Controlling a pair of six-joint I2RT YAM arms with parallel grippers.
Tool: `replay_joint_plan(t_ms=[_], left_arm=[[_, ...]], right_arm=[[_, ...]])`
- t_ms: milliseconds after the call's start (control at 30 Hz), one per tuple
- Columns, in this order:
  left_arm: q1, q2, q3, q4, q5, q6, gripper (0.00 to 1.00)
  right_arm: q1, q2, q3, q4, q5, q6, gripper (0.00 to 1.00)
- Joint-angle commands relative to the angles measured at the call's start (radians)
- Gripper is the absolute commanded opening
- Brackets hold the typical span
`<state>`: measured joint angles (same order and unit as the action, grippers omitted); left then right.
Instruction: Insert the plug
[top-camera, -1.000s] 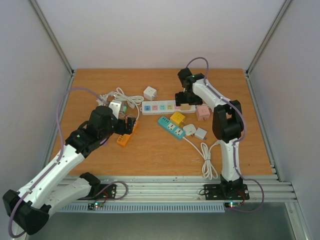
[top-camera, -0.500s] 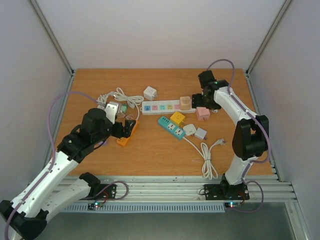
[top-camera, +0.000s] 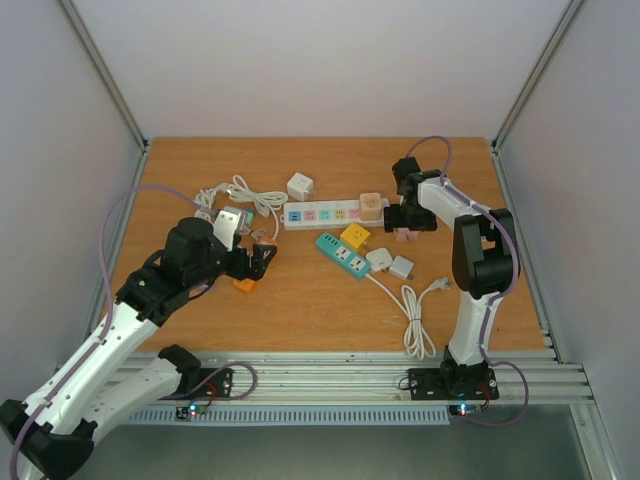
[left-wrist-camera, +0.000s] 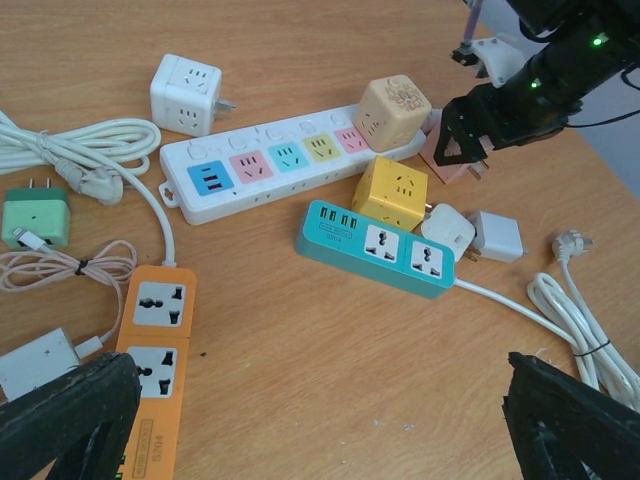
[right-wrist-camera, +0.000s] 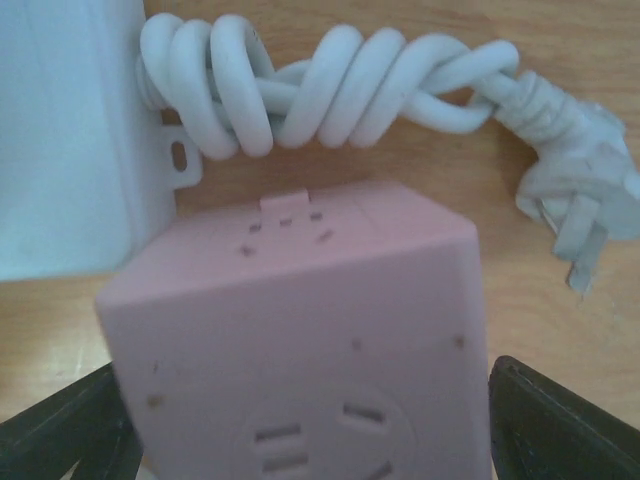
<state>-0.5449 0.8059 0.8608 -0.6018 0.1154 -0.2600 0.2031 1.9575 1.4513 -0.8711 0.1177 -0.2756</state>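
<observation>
A pink cube plug (right-wrist-camera: 300, 330) lies on the table just right of the white power strip (top-camera: 320, 214), its prongs pointing away from the strip. My right gripper (top-camera: 405, 222) straddles it from above, one finger to either side, not yet pressing; the fingers (right-wrist-camera: 560, 420) fill the lower corners of the right wrist view. A beige cube plug (top-camera: 371, 206) stands plugged into the strip's right end. My left gripper (left-wrist-camera: 320, 430) hovers open over bare wood beside the orange power strip (left-wrist-camera: 155, 350), holding nothing.
A teal power strip (top-camera: 343, 255), a yellow cube (top-camera: 355, 237) and two white adapters (top-camera: 390, 263) lie mid-table, with a coiled white cable (top-camera: 415, 320) in front. A white cube (top-camera: 300, 186) and bundled cords (top-camera: 240, 195) sit at the back left.
My right gripper left the beige cube on the strip's right end, swung right, then came down around the pink cube. The left arm pulled back a little.
</observation>
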Motion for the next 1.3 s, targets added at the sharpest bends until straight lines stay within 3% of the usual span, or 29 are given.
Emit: replay_joint_plan(t_ms=[0, 200, 333, 467, 633, 867, 1067, 1267], left_arm=[[0.002, 0.003, -0.002, 0.048, 0.027, -0.013, 0.99], [0.002, 0.005, -0.003, 0.041, 0.058, -0.039, 0.99], [0.002, 0.004, -0.007, 0.064, 0.085, -0.078, 0.99], [0.002, 0.012, -0.014, 0.13, 0.142, -0.123, 0.99], [0.002, 0.016, -0.032, 0.261, 0.208, -0.207, 1.0], [-0.007, 0.073, -0.069, 0.5, 0.269, -0.342, 0.98], [-0.059, 0.178, -0.046, 0.632, 0.225, -0.317, 0.97], [-0.102, 0.247, -0.055, 0.77, 0.041, -0.228, 0.96]], right_arm=[[-0.006, 0.034, 0.06, 0.03, 0.052, -0.047, 0.85], [-0.006, 0.028, 0.051, 0.072, 0.06, -0.062, 0.59], [-0.005, -0.079, -0.016, 0.124, 0.053, -0.016, 0.53], [-0.004, -0.257, -0.102, 0.173, -0.012, 0.053, 0.52], [0.012, -0.489, -0.178, 0.218, -0.216, 0.136, 0.52], [0.188, -0.659, -0.17, 0.288, -0.424, 0.292, 0.53], [0.333, -0.725, -0.222, 0.493, -0.458, 0.597, 0.53], [0.386, -0.71, -0.258, 0.586, -0.417, 0.891, 0.53]])
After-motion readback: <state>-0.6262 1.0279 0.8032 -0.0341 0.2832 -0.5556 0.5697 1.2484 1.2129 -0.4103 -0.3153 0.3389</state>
